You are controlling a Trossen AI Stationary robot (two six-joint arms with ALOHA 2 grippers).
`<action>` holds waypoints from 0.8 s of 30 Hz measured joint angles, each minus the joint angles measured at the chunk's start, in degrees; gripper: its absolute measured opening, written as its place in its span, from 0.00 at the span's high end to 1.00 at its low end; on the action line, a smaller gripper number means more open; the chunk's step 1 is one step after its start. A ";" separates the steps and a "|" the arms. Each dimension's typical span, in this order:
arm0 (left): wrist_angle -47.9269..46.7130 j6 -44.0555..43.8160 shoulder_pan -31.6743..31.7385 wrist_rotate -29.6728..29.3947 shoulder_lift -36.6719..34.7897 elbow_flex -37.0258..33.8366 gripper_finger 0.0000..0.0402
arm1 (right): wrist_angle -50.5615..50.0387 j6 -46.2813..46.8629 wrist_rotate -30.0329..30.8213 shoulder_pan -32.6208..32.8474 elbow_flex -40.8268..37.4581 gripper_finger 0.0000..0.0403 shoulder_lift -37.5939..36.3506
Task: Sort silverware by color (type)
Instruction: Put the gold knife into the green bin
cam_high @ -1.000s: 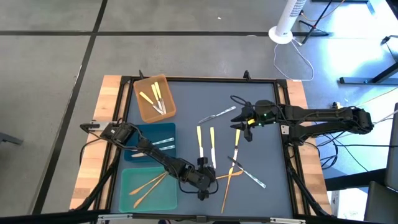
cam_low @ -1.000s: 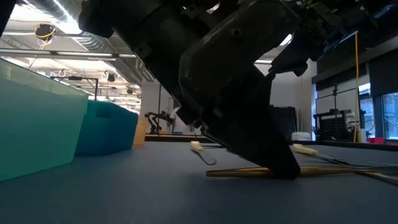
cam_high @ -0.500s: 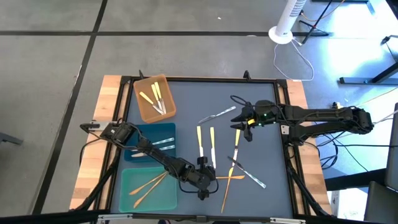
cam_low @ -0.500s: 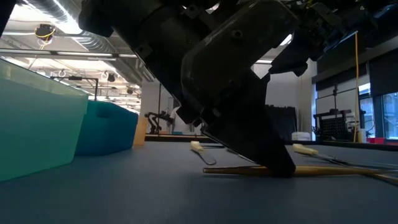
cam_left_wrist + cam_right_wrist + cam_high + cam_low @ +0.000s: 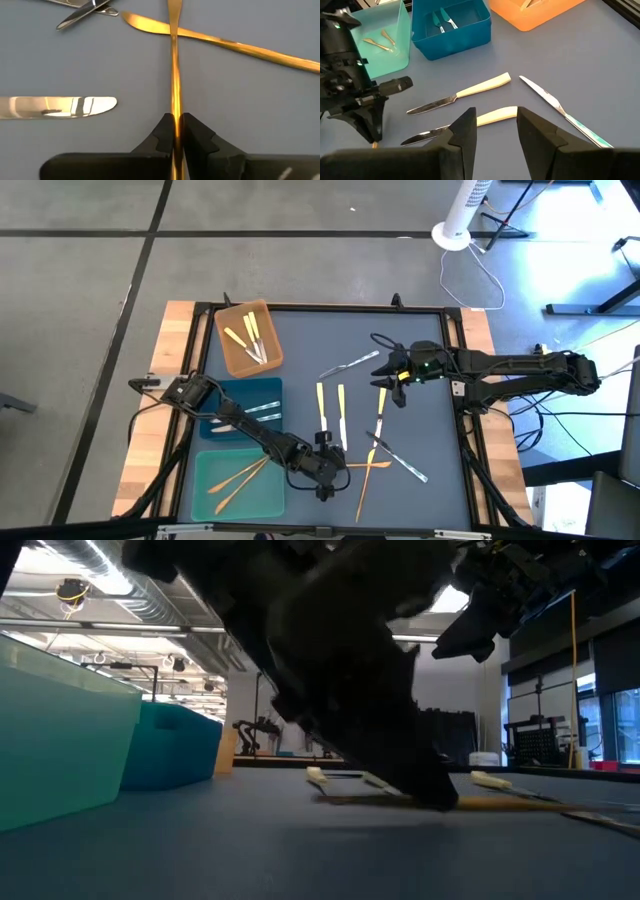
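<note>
- The left gripper is down at the near middle of the grey-blue table mat, fingers pinched tight on a thin orange-gold utensil.
- That gold piece is held just off the mat, crossing a second gold utensil, just beside the teal plastic tray.
- The right gripper hovers over the far right of the mat, fingers apart, nothing in them, above two yellow-handled knives.
- More silver-grey pieces sit in the blue tray.
</note>
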 joint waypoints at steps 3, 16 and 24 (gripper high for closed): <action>-0.85 -0.13 -0.06 -0.14 -1.04 0.02 0.96 | 0.00 0.00 0.00 -0.02 0.00 0.68 0.00; -6.17 -0.30 -0.98 0.59 -5.49 0.09 0.96 | -0.13 0.00 -0.01 0.00 0.05 0.68 -0.04; -13.65 -4.04 -2.80 -0.32 -11.76 0.09 0.96 | 0.22 0.00 0.02 -0.04 0.27 0.68 -1.59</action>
